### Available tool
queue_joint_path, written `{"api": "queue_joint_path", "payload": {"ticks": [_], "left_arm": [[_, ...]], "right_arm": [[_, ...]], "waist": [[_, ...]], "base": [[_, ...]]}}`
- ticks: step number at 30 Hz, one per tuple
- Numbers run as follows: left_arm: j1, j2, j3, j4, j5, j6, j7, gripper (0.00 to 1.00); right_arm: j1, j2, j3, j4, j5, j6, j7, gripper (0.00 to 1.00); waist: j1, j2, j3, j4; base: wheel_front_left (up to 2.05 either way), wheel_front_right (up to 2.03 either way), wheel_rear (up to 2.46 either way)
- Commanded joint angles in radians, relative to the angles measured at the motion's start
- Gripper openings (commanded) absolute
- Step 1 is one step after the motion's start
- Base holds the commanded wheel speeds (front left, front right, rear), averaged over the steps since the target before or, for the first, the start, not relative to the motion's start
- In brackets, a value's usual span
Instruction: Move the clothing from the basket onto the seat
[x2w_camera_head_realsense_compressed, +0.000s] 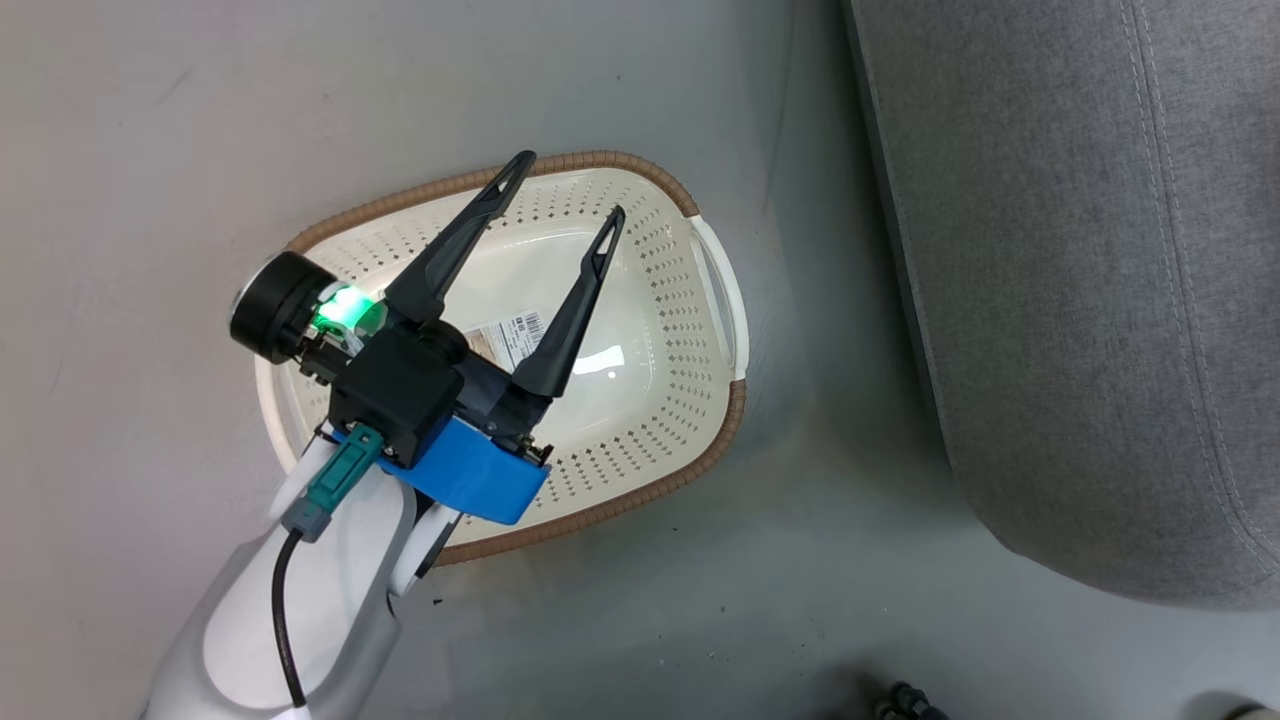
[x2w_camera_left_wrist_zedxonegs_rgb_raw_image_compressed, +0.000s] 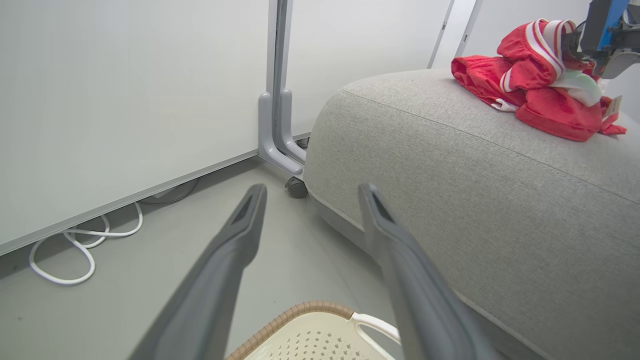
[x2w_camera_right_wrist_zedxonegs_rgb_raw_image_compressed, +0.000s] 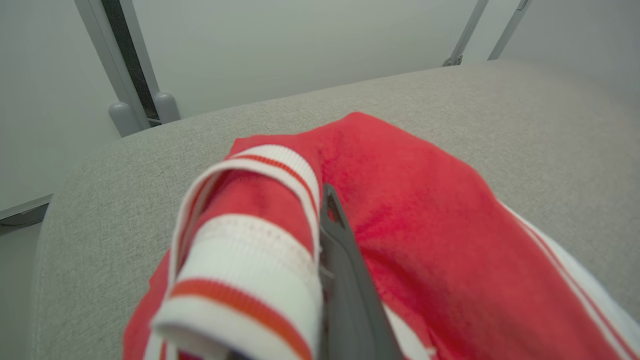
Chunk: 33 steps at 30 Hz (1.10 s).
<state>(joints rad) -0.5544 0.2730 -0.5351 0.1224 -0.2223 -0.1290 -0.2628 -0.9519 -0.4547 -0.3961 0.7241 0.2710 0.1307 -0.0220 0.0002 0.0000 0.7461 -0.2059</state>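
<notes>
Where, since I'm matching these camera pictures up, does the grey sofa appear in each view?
Head view: the sofa takes the right side, beside the basket.
Left wrist view: right half, with the clothing lying on top.
Right wrist view: across the middle, under the clothing.
Shared landmark: the clothing in both wrist views; the basket in head and left wrist views.

Bright, even, soft light from above. The basket (x2w_camera_head_realsense_compressed: 700, 330) shows one small glare spot on its glossy bottom; a faint shadow lies on the floor (x2w_camera_head_realsense_compressed: 830, 450) beside the seat (x2w_camera_head_realsense_compressed: 1080, 300). A green lamp (x2w_camera_head_realsense_compressed: 340, 305) glows behind the left hand (x2w_camera_head_realsense_compressed: 571, 185). In the left wrist view its fingers (x2w_camera_left_wrist_zedxonegs_rgb_raw_image_compressed: 220, 280) blur toward the lens. In the right wrist view the near clothing (x2w_camera_right_wrist_zedxonegs_rgb_raw_image_compressed: 415, 210) is out of focus.
</notes>
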Motion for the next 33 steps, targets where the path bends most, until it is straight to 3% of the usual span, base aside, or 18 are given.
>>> {"api": "queue_joint_path", "payload": {"ticks": [1, 2, 3, 20, 33], "left_arm": [[-0.019, -0.001, -0.002, -0.001, 0.003, -0.003, -0.003, 1.00], [-0.018, -0.001, -0.001, 0.000, 0.001, -0.003, -0.003, 1.00], [-0.017, 0.000, -0.001, 0.001, -0.001, -0.003, -0.003, 1.00], [-0.002, -0.010, -0.007, 0.021, -0.022, -0.003, -0.003, 1.00], [0.092, -0.074, 0.011, 0.071, -0.064, -0.003, -0.003, 1.00]], "right_arm": [[-0.007, -0.003, 0.002, 0.006, -0.007, 0.000, -0.007, 0.57], [-0.008, -0.004, 0.007, 0.014, -0.011, 0.000, -0.009, 0.83], [-0.010, -0.003, 0.012, 0.019, -0.014, 0.000, -0.013, 1.00], [-0.008, -0.015, 0.060, 0.084, -0.001, 0.000, -0.034, 1.00], [0.159, -0.032, 0.132, 0.055, -0.008, 0.000, -0.050, 1.00]], "waist": [[-0.0002, 0.0000, -0.001, 0.000], [-0.0002, 0.0000, -0.002, -0.001], [-0.0002, 0.0000, -0.003, -0.002], [-0.0002, 0.0000, -0.044, -0.004], [-0.0002, 0.0000, -0.233, 0.031]], "base": [[0.00, 0.00, 0.00], [0.00, 0.00, 0.00], [0.00, 0.00, 0.00], [0.00, 0.00, 0.00], [0.00, 0.00, 0.00]]}}
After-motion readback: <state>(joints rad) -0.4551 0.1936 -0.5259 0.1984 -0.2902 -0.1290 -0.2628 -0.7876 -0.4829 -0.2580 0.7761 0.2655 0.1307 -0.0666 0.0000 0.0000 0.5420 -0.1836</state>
